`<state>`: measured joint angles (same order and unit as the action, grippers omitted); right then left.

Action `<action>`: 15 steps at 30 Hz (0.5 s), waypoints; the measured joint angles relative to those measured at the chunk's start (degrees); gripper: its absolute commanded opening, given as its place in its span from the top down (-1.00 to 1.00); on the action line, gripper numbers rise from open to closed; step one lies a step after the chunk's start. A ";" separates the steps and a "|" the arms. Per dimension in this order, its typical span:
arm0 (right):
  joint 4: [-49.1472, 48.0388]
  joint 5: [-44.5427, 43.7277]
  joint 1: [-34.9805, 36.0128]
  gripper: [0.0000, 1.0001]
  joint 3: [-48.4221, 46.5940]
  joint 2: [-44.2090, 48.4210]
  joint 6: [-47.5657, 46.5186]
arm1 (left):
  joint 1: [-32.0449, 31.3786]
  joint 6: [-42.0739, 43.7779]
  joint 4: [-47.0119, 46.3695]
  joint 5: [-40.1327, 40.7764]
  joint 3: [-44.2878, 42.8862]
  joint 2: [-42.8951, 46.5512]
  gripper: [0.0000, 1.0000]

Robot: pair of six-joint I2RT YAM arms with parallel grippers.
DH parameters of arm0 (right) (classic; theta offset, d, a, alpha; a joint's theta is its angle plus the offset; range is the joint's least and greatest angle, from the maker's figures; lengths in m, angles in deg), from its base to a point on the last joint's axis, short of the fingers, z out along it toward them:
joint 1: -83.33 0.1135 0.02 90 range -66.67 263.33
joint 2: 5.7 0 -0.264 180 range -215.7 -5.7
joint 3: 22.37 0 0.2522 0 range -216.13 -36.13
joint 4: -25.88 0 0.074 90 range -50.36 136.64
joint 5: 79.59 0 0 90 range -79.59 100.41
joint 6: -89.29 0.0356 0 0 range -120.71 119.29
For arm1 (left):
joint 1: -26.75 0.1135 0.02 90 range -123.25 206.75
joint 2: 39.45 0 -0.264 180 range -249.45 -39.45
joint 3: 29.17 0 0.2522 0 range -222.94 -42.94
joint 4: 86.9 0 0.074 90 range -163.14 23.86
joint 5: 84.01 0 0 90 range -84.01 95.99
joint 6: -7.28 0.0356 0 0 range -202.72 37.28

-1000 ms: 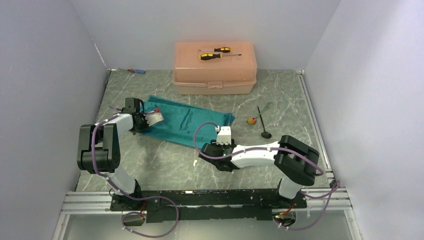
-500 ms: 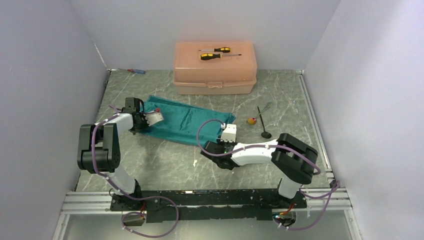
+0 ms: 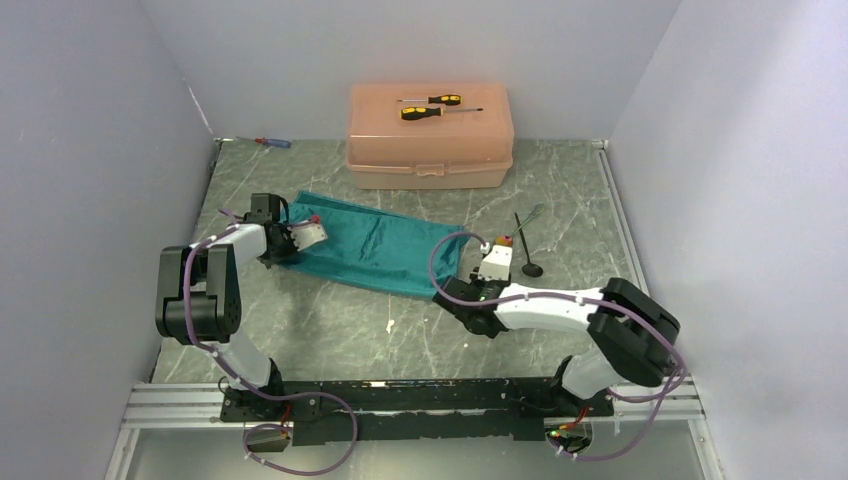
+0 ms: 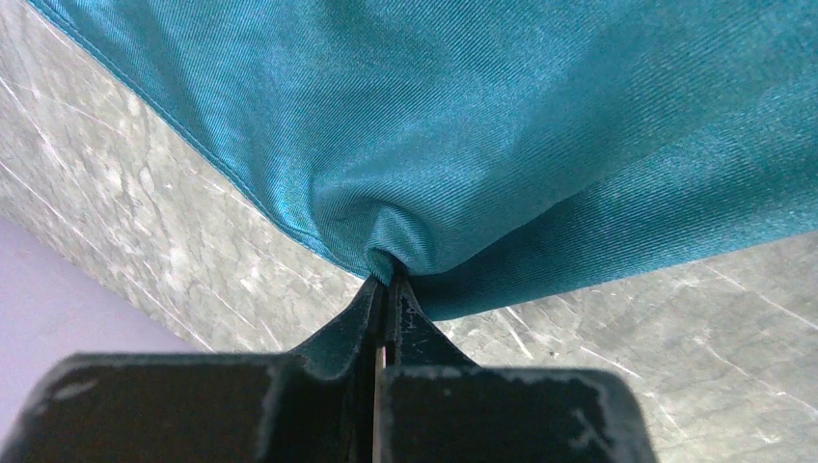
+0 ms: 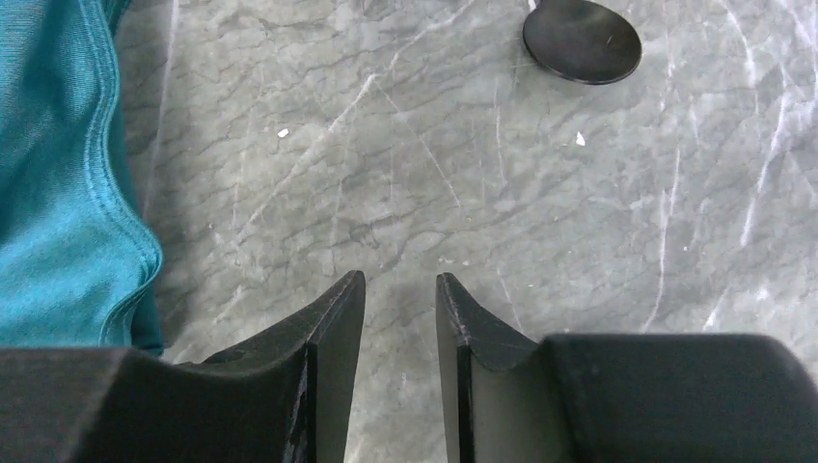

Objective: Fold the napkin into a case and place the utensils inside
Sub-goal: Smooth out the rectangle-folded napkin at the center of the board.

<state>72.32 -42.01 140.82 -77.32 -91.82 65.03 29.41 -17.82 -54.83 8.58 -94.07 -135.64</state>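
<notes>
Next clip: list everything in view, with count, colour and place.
napkin: one, teal, mid-table
spoon: one, black, right of the napkin
fork: one, dark with greenish tines, by the spoon's handle
box: one, peach, far edge
large screwdrivers: two, yellow-and-black, on the box lid
small screwdriver: one, red-and-blue, far left corner
small object: one, orange-red, partly hidden, unidentifiable
table: one, grey-green marbled
left gripper: shut on the napkin's left end
right gripper: open, empty, between napkin and spoon
</notes>
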 measured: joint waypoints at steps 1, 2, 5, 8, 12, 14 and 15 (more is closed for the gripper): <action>0.02 0.04 -0.20 0.17 0.59 1.44 -0.33 | 0.00 -0.07 0.15 -0.02 -0.09 -0.04 0.95; -0.17 0.26 -0.13 0.09 1.01 2.97 -1.20 | 0.00 -0.13 0.24 0.00 -0.15 -0.04 0.95; -3.13 2.03 1.40 -0.11 1.49 6.14 -4.68 | 0.00 -0.26 0.74 -0.13 -0.37 -0.04 0.95; -11.10 8.22 2.36 -0.29 3.56 9.66 -10.91 | 0.07 -0.72 1.92 -0.52 -0.87 -0.04 0.95; -20.65 20.20 0.59 -0.35 5.97 12.76 -17.46 | 0.39 -2.03 6.43 -2.54 -1.92 0.55 0.95; -23.06 23.71 -0.31 -0.34 5.88 12.41 -18.56 | 0.55 -2.69 9.27 -3.76 -2.25 1.03 0.95; -23.80 25.05 -0.70 -0.34 5.79 11.91 -18.88 | 0.59 -2.91 10.23 -4.17 -2.29 1.22 0.95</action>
<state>48.52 -16.96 140.12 -71.53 -79.91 46.14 30.00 -20.73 -44.61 4.41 -96.36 -134.41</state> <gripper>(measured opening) 0.673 0.034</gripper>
